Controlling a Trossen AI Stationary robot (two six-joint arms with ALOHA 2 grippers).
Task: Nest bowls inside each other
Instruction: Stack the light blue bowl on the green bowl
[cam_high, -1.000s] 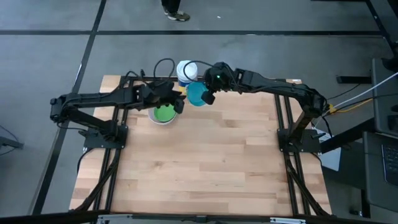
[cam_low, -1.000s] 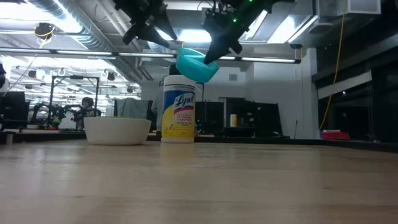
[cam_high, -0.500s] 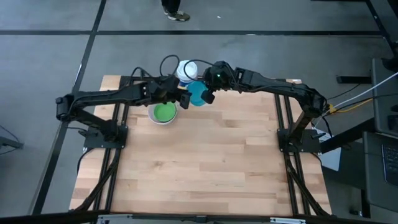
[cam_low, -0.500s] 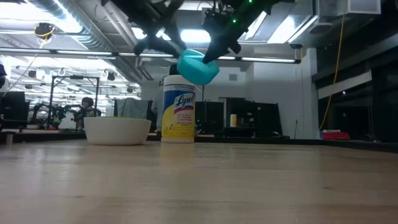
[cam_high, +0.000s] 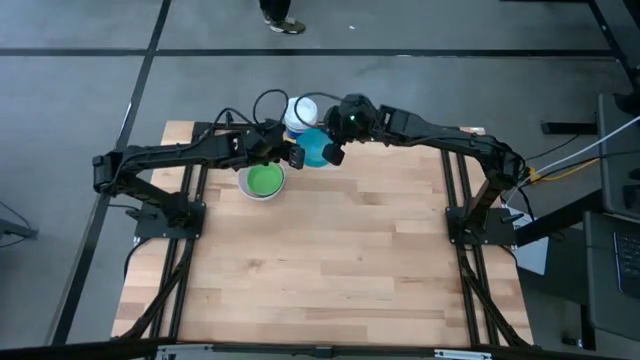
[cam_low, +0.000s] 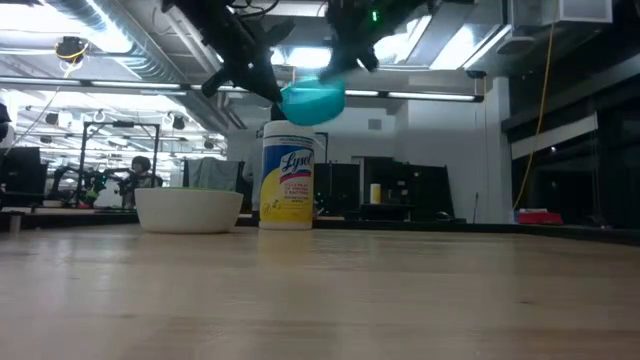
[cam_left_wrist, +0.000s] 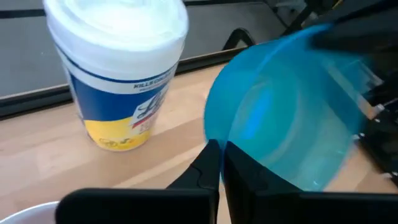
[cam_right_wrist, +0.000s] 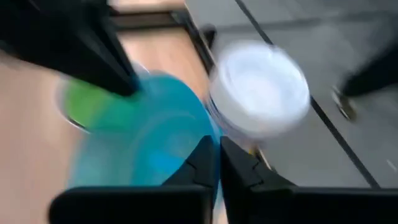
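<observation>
A teal bowl (cam_high: 314, 150) hangs in the air over the table's far part, beside a tall white container. Both grippers are shut on it: my left gripper (cam_high: 297, 157) at its left side, my right gripper (cam_high: 334, 153) at its right side. In the low view the teal bowl (cam_low: 312, 101) is nearly level, open side up. To its left a green bowl (cam_high: 264, 180) sits nested in a white bowl (cam_high: 248, 189), which rests on the table by its base. My left gripper pinches the teal bowl's rim (cam_left_wrist: 210, 135) on the bowl's left side, coming slanting down from the table's left. The bowl is lifted clear of the table. My right gripper pinches the opposite rim (cam_right_wrist: 210, 138), slanting down from the table's right; the view is blurred.
The tall white container (cam_high: 298, 111) with a blue and yellow label (cam_low: 287, 175) stands upright just beyond and below the held bowl. The wooden table (cam_high: 340, 260) stretches bare toward the near edge. A person's feet (cam_high: 281, 20) show on the floor beyond the table.
My left gripper has moved right toward the teal bowl, rolled a little and shut on its rim. My right gripper has risen slightly with the bowl. The bowl, tilted before, now hangs nearly level and a little higher.
</observation>
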